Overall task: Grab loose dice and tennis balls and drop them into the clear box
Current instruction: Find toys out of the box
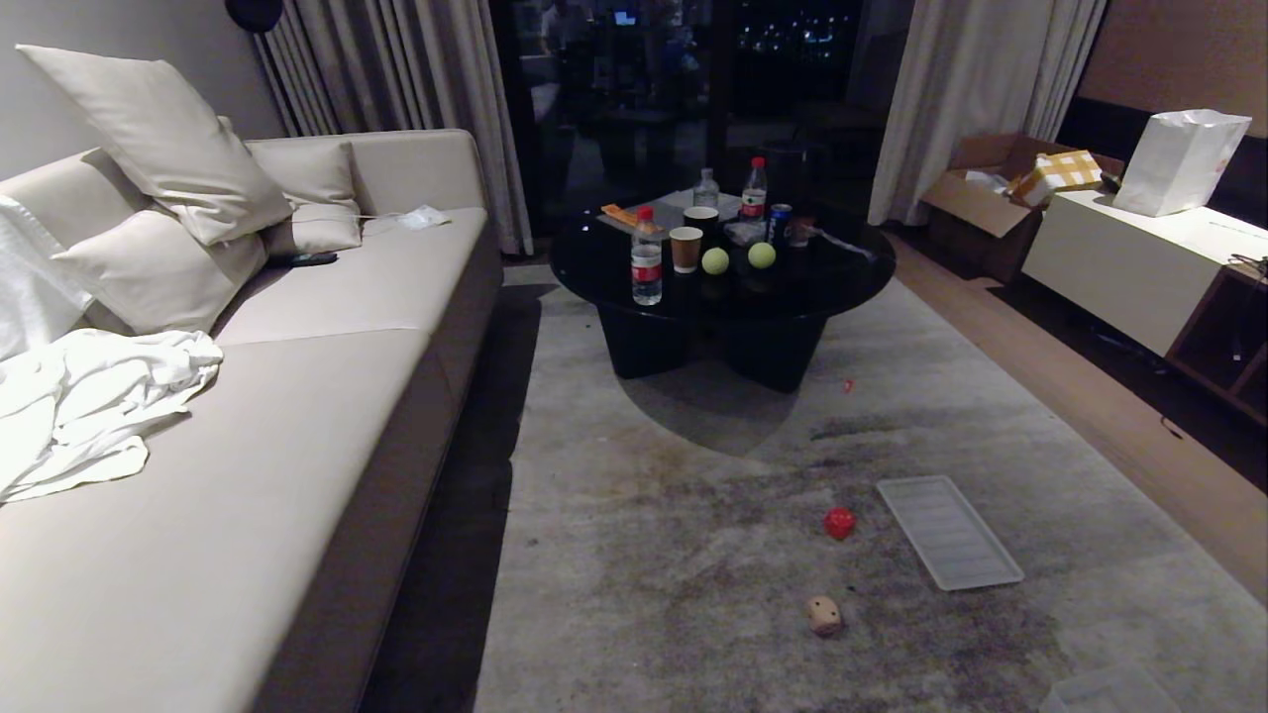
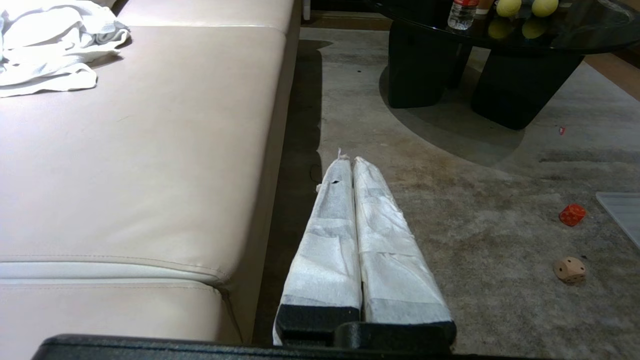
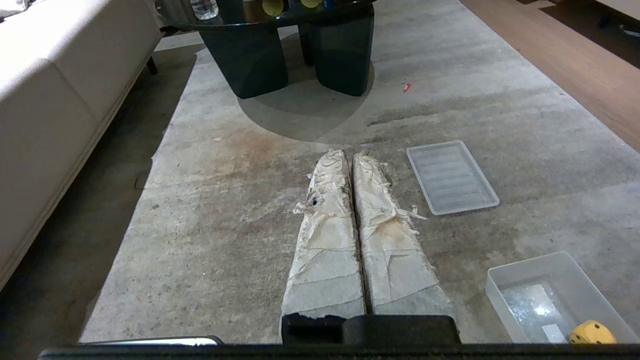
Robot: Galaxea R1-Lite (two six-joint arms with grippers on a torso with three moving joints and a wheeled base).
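A red die (image 1: 839, 522) and a tan die (image 1: 824, 615) lie on the carpet; the left wrist view shows the red die (image 2: 572, 214) and the tan die (image 2: 570, 270) too. A yellow die (image 3: 592, 333) sits inside the clear box (image 3: 510, 305), whose corner (image 1: 1095, 691) shows low in the head view. Two tennis balls (image 1: 715, 260) (image 1: 762, 254) rest on the black round table (image 1: 842, 282). My left gripper (image 2: 350, 160) is shut and empty beside the sofa. My right gripper (image 3: 348, 155) is shut and empty above the carpet, left of the box. Neither arm shows in the head view.
A flat ribbed translucent panel (image 1: 948, 531) lies on the carpet right of the red die. The beige sofa (image 1: 297, 416) with white cloth (image 1: 89, 416) runs along the left. Bottles, cups and a can stand on the table. A white cabinet (image 1: 1139, 267) stands at the right.
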